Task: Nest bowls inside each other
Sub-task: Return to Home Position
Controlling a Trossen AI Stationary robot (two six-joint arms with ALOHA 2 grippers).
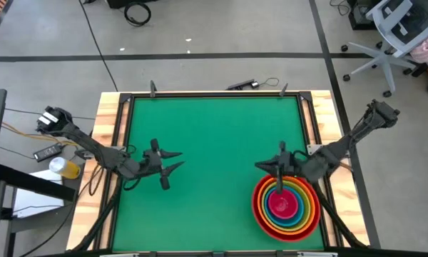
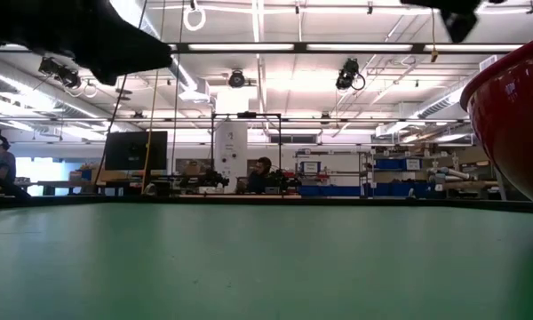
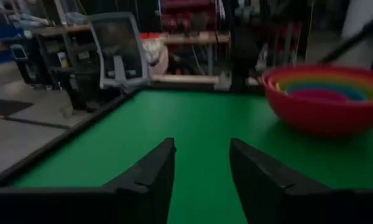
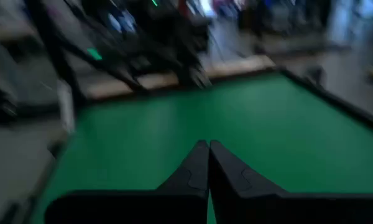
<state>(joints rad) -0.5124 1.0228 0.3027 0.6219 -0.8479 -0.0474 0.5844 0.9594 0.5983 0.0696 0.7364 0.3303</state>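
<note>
A stack of rainbow bowls (image 1: 286, 205), red outermost and pink innermost, sits nested on the green table near its front right corner; it also shows in the left wrist view (image 3: 326, 96) and as a red wall in the low view (image 2: 513, 124). My right gripper (image 1: 260, 165) hovers above the table just beyond the stack's far-left rim, shut, with nothing between its fingers (image 4: 209, 163). My left gripper (image 1: 178, 160) hangs over the table's left half, pointing toward the right edge, open and empty (image 3: 202, 162).
The green mat (image 1: 214, 135) lies bare between the two grippers and toward the far edge. A wooden frame (image 1: 108, 128) borders the table. A remote and a yellow object (image 1: 63, 165) lie off the left side. Office chairs (image 1: 396, 36) stand at the back right.
</note>
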